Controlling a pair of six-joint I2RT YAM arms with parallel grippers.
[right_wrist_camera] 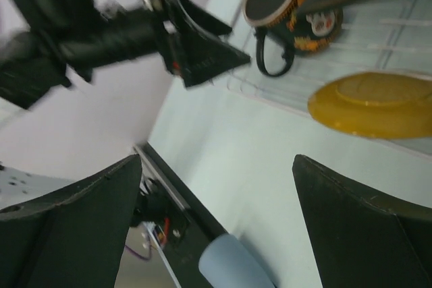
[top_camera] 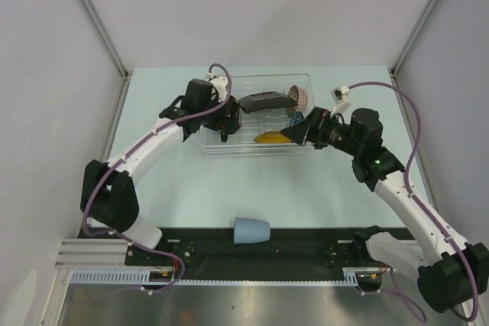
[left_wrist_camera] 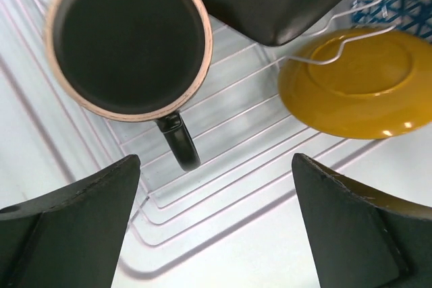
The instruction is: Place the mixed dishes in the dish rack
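The clear dish rack (top_camera: 252, 150) stands at the table's middle back. In it are the black square plate (top_camera: 263, 101), the cream-pink bowl (top_camera: 300, 97), the blue bowl (top_camera: 295, 120) and the yellow saucer (top_camera: 271, 138). My left gripper (top_camera: 225, 121) is open and empty over the rack's left end. It hovers just above the upright dark mug (left_wrist_camera: 128, 38), beside the saucer (left_wrist_camera: 358, 82). My right gripper (top_camera: 299, 133) is open and empty at the rack's right front. Its view shows the mug (right_wrist_camera: 290, 8) and the saucer (right_wrist_camera: 374, 104). The light-blue cup (top_camera: 251, 230) lies on its side near the front edge.
The rack's wire grid (left_wrist_camera: 223, 160) shows under the mug. A black rail (top_camera: 306, 246) runs along the table's near edge, right by the cup (right_wrist_camera: 233, 264). White walls close the table on the left, right and back.
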